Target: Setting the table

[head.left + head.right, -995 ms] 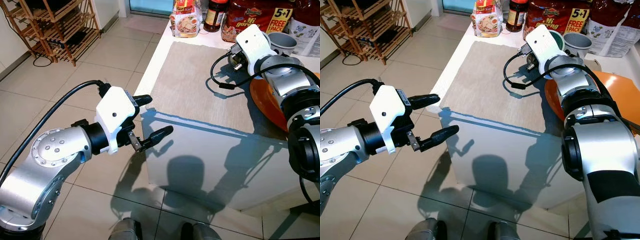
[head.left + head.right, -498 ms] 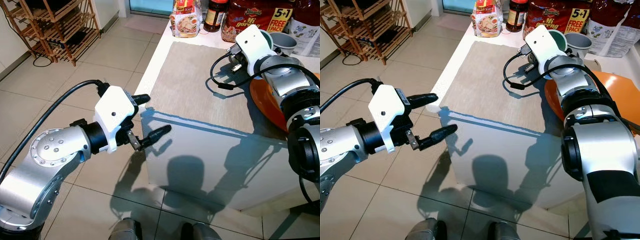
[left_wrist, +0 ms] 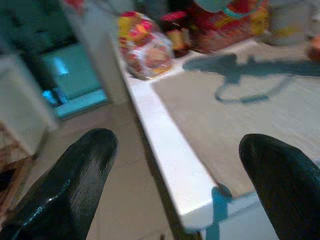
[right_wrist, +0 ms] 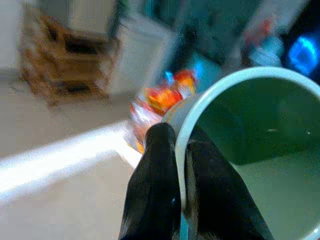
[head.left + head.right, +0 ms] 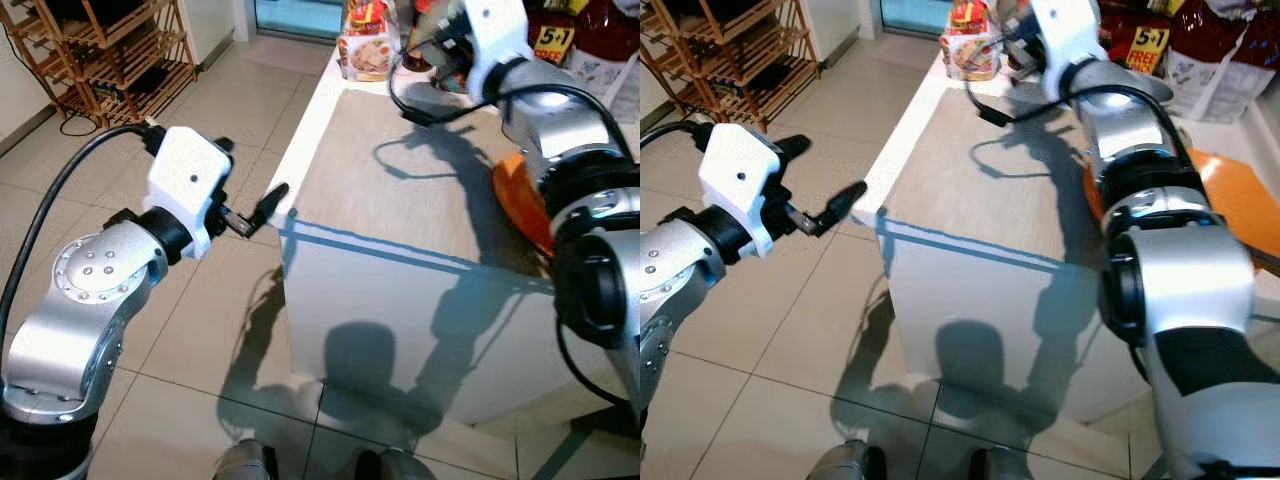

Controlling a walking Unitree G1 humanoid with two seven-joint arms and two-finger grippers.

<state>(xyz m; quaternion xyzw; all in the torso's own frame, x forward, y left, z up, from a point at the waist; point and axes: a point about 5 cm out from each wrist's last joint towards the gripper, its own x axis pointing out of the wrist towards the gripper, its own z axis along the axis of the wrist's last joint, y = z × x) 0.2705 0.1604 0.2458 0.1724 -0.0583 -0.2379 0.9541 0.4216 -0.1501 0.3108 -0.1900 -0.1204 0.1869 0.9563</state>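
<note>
Over the far end of the white table (image 5: 300,140) I've got the right gripper (image 4: 182,200) up high, its glossy black fingers pinching the thin rim of a round, smooth green cup (image 4: 250,135), one finger inside, one outside. Wrist view is blurred. Cup's off the surface, above the woven beige placemat (image 5: 400,170). Orange plate (image 5: 520,205) sits at the mat's right edge, under the arm. Left gripper (image 5: 250,205) hangs off the table's left edge over the tiled floor (image 5: 230,110), rounded fingers (image 3: 80,180) spread wide, holding nothing. Crinkly snack bags (image 5: 365,45) line the back.
</note>
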